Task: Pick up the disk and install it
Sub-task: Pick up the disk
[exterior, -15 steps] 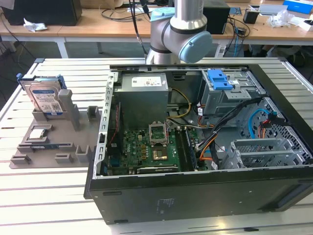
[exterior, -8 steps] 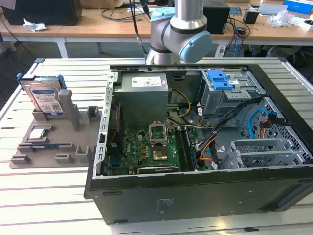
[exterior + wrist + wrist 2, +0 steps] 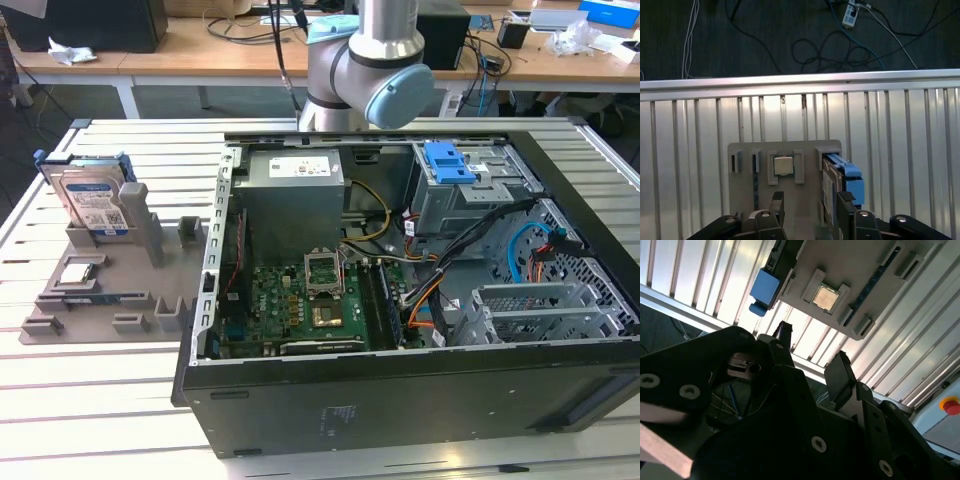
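Gripper [image 3: 810, 206]: black, two fingers spread, nothing between them. It hangs over the grey moulded tray [image 3: 125, 264], apart from it. Disk [image 3: 92, 200] stands on edge in the tray's far slot, at the exterior view's left: flat silver metal, white-and-blue label, blue plastic rails. Square silver chip [image 3: 80, 270] sits in a square pocket nearer the camera. Table [image 3: 100, 400] is ribbed aluminium slats. Black steel PC case [image 3: 400, 395] lies open at the exterior view's right, with a green motherboard [image 3: 300, 300] inside.
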`<state>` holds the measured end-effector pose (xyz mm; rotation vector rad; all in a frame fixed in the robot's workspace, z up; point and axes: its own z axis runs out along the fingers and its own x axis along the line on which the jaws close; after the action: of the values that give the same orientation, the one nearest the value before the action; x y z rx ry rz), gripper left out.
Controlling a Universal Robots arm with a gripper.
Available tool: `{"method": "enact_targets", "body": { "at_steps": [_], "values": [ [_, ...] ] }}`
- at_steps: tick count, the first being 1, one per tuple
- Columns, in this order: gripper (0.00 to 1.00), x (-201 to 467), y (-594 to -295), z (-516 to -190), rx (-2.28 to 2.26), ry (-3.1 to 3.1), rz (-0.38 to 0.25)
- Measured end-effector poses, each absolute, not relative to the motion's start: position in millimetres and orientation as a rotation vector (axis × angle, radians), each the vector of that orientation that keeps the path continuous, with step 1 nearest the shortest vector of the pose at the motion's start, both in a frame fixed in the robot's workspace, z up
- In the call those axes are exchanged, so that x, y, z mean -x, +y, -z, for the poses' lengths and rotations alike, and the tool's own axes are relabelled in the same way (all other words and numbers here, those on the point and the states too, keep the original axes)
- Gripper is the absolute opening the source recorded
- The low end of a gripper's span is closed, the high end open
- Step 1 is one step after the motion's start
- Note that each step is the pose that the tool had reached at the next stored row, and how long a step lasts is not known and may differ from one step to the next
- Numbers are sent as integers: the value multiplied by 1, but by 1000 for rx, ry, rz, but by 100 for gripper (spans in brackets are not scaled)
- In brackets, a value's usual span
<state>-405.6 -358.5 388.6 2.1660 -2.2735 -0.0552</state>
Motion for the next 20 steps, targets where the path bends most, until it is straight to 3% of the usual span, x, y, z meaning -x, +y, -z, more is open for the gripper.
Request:
{"method": "enact_targets", "body": {
  "at_steps": [20],
  "values": [
    [54, 387, -351, -385, -2166, -2273, 55]
  ]
}}
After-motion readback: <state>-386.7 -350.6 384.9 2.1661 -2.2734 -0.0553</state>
